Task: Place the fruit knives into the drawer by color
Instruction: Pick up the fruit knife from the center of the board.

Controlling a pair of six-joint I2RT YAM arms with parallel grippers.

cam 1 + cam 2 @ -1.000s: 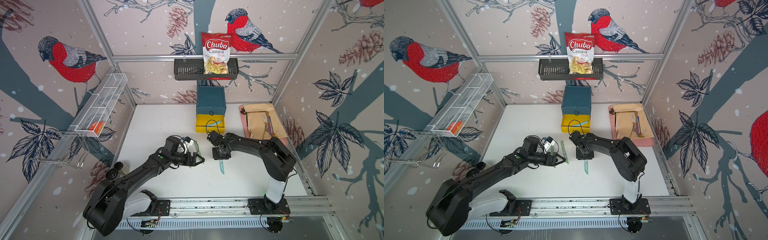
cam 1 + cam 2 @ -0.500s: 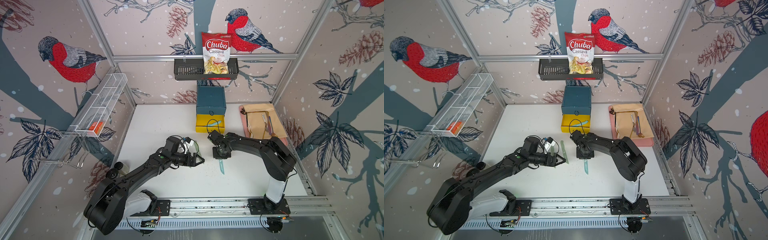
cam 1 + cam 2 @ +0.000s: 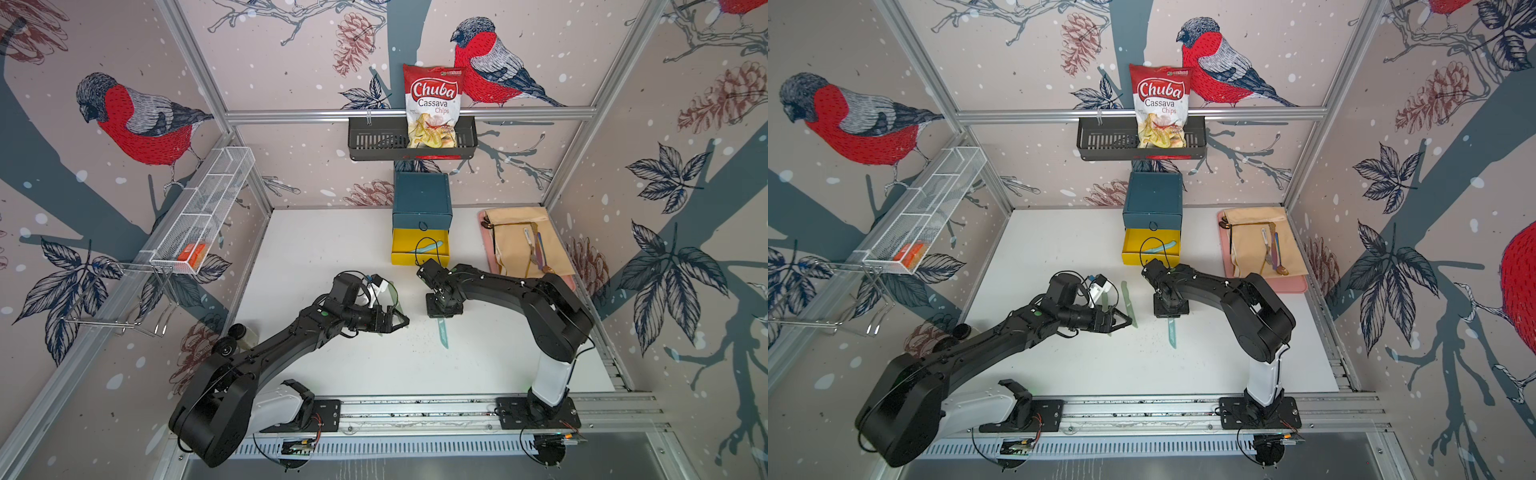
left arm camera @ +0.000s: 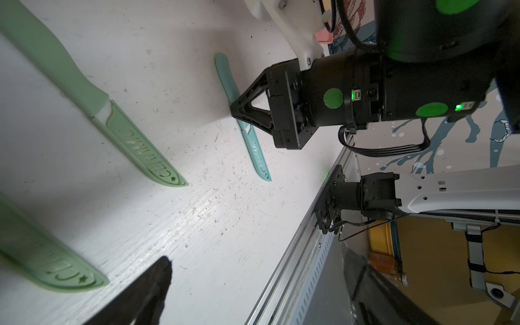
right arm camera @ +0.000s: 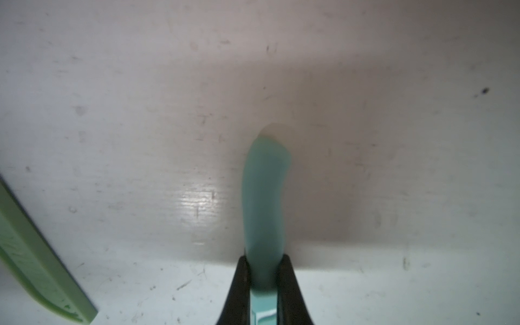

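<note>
The right gripper's (image 5: 263, 267) fingers (image 5: 240, 284) are newly clamped on the teal-blue knife (image 5: 264, 197), so lifting can follow; the left gripper's (image 3: 401, 321) stay apart.

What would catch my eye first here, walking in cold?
The bright red chip bag standing in the black basket on the back wall. Below, on the white table, the right gripper pinches a teal knife, in front of the open yellow drawer holding another teal knife.
</note>
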